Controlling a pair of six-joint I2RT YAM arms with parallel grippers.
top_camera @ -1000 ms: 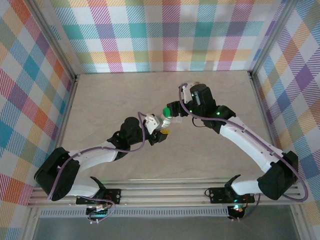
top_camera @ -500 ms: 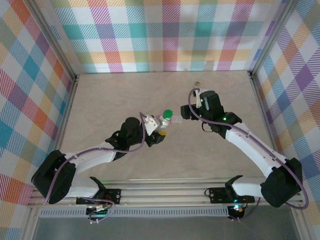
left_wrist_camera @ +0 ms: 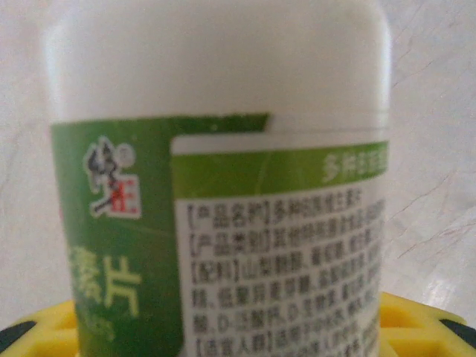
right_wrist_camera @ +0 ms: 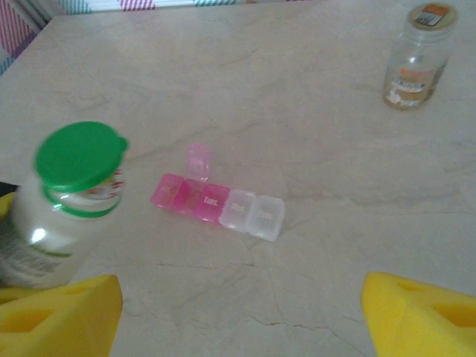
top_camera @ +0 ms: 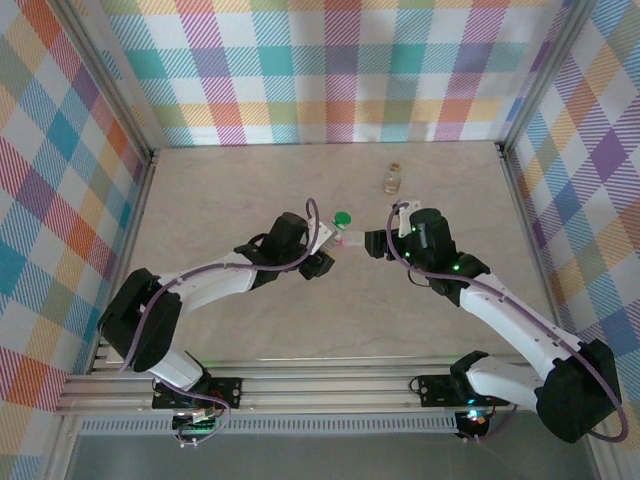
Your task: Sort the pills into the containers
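My left gripper (top_camera: pixel 329 236) is shut on the white bottle with the green cap (top_camera: pixel 341 220). Its green-and-white label (left_wrist_camera: pixel 223 223) is close to the left wrist camera, with yellow pads (left_wrist_camera: pixel 416 321) at either side. In the right wrist view the bottle (right_wrist_camera: pixel 67 201) leans at the left, just beside the pink pill box (right_wrist_camera: pixel 219 202). The box lies flat and one pink lid (right_wrist_camera: pixel 197 160) stands up. My right gripper (right_wrist_camera: pixel 242 320) is open over bare table just short of the box (top_camera: pixel 352 240). The pills are out of view.
The small amber bottle (top_camera: pixel 392 178) stands upright towards the back, right of centre, also far right in the right wrist view (right_wrist_camera: pixel 418 58). Pale marbled tabletop (top_camera: pixel 220 190) stretches to the left and front. Checked walls (top_camera: pixel 80 150) close in three sides.
My left arm carried the white bottle down, next to the pill box. The right arm drew back towards the near side, uncovering the amber bottle.
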